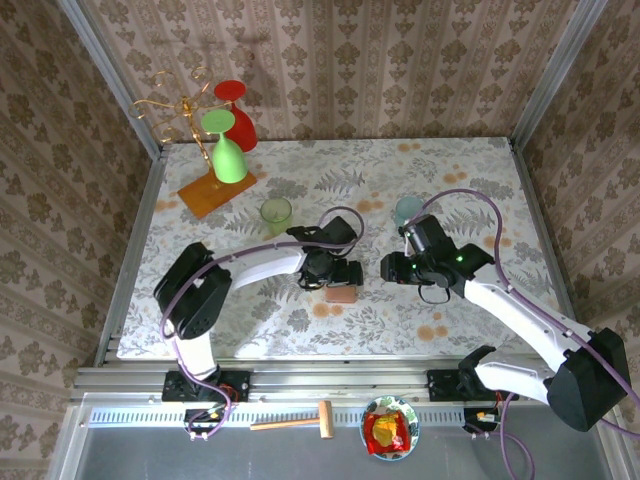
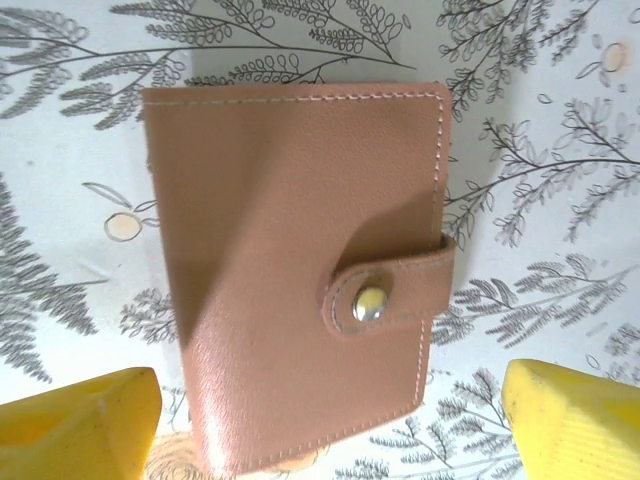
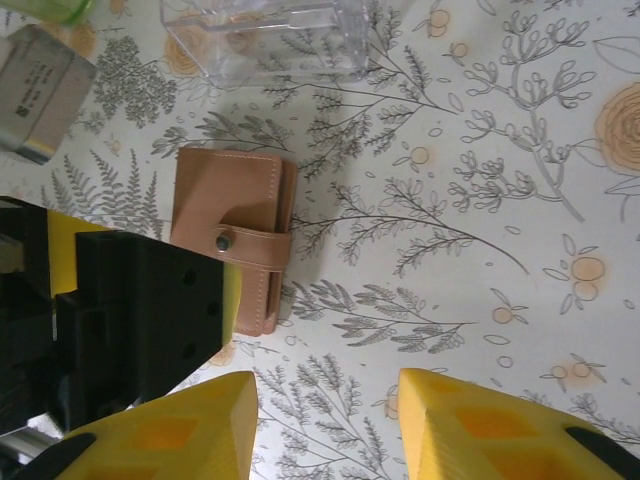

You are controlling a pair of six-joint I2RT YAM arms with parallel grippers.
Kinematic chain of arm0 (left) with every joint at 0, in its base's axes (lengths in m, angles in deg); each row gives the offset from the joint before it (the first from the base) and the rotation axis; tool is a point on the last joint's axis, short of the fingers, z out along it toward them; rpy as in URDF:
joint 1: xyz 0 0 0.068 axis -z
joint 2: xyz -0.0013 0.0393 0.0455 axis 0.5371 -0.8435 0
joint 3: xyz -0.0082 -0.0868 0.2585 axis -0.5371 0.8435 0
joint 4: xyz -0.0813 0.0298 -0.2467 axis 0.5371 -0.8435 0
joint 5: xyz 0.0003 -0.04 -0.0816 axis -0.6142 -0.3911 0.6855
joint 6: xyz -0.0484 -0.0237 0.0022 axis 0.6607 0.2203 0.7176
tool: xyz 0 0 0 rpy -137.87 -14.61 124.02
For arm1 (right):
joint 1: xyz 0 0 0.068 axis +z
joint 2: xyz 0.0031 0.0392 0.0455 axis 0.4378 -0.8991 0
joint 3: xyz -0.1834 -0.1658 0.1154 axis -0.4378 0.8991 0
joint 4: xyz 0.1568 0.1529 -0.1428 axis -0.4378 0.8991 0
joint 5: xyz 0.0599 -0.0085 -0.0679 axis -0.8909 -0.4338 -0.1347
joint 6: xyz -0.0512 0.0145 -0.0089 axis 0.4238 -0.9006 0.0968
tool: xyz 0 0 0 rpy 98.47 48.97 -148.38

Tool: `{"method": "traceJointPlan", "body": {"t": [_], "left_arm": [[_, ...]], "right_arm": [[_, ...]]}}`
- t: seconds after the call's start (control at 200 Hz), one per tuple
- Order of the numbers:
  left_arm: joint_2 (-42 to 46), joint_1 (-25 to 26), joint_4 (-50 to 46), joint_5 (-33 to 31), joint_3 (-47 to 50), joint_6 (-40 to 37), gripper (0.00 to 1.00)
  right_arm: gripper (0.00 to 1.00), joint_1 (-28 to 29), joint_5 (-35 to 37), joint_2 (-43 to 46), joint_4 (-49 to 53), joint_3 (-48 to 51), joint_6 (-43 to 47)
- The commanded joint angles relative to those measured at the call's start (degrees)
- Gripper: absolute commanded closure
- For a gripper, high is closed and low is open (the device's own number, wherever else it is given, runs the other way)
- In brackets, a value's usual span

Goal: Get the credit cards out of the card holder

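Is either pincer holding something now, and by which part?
Nothing is held. The left pincer and the right pincer are both open; the card holder lies closed on the table, not gripped.

The card holder (image 2: 300, 270) is tan-brown leather with pale stitching and a silver snap on its strap. The tabletop (image 3: 480, 200) is white, printed with grey ferns and small orange blossoms. The left gripper (image 2: 330, 430) and right gripper (image 3: 325, 430) have bright yellow fingers (image 2: 575, 420). The gold rack (image 1: 187, 105) has an orange base (image 1: 215, 190) and carries a green glass (image 1: 229, 160) and a red glass (image 1: 243, 128). A cup (image 1: 407, 210) looks pale blue, perhaps.
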Motion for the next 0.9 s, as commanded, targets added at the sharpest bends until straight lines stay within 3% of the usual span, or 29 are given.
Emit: {"method": "traceJointPlan", "body": {"t": [0.0,0.225,0.58,0.895], "left_arm": [[4.69,-1.53,1.61,0.72,2.51,-0.59,0.11],[12.11,-7.75,10.55,6.05,12.16,-1.09,0.19],[16.92,-17.15,20.98,14.35,21.47,-2.99,0.29],[21.8,-23.02,25.99,18.54,29.4,-3.7,0.3]], "right_arm": [[0.58,1.91,-0.99,-1.71,-1.21,-1.27,-2.26],[0.6,5.84,0.55,-8.79,-2.03,-4.91,-3.52],[0.61,11.16,5.66,-19.59,-0.78,-11.52,-5.84],[0.6,15.65,10.73,-29.87,3.35,-19.09,-9.76]]}}
